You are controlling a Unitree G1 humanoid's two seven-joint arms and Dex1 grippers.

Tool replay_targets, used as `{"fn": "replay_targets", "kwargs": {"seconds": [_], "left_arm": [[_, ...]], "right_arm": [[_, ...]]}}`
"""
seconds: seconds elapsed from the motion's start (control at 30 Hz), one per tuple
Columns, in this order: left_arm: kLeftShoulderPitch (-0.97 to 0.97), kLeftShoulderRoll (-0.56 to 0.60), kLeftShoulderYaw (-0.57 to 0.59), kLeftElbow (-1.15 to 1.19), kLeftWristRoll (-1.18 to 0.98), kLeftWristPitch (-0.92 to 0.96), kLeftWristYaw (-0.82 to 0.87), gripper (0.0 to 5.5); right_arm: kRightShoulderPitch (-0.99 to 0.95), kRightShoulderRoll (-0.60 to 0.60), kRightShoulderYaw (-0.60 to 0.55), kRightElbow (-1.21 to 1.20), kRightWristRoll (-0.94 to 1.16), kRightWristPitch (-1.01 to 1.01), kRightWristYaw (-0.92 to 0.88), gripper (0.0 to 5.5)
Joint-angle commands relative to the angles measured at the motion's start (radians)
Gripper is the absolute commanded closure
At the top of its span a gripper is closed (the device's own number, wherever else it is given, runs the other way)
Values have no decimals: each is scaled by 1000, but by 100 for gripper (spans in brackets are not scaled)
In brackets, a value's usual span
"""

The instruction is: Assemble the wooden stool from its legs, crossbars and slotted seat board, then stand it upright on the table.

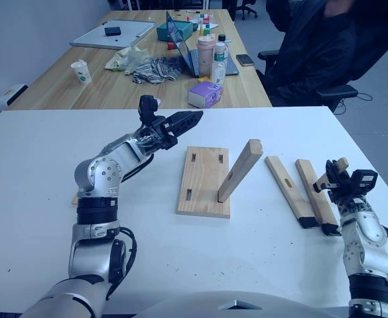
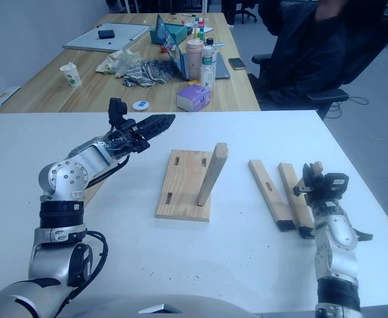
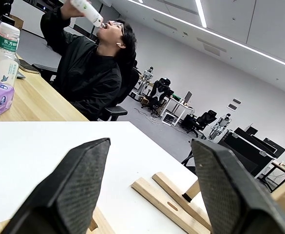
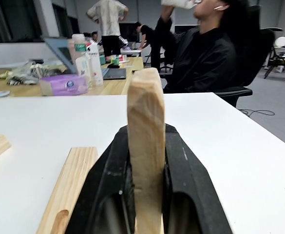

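**Stool parts on white table: one claw spread, one pinching wood**

- Left gripper (image 1: 192, 120): raised above the white table (image 1: 34, 172), fingers spread wide with nothing between them.
- Slotted seat board (image 1: 204, 181): lies flat on the table, below the left claw and toward its right, nearer the robot. Three open slots show in its face.
- Leg (image 1: 240, 170): planted in the board slot farthest from the left claw and tilted, its top leaning away toward the right claw.
- Right gripper (image 2: 316, 180): low over the table's right side, fingers pinching a short wooden piece (image 4: 145, 107) that stands up between them.
- Slotted bar (image 1: 290, 190) and second bar (image 1: 315, 195): flat on the table side by side, just left of the right claw, with dark ends toward the robot.
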Motion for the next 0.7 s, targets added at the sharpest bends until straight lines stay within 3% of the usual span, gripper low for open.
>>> {"fn": "replay_targets", "kwargs": {"seconds": [0.03,0.17,0.33,0.7], "left_arm": [[-22,1,16,-8,-1,20,37,249],[-29,7,12,3,3,23,32,249],[-46,25,6,36,16,27,17,249],[-85,32,-9,74,22,31,7,249]], "right_arm": [[139,-17,178,339,-84,613,31,509],[138,38,141,408,-56,551,7,509],[216,163,42,484,37,249,86,509],[235,186,184,719,-98,62,24,509]]}}
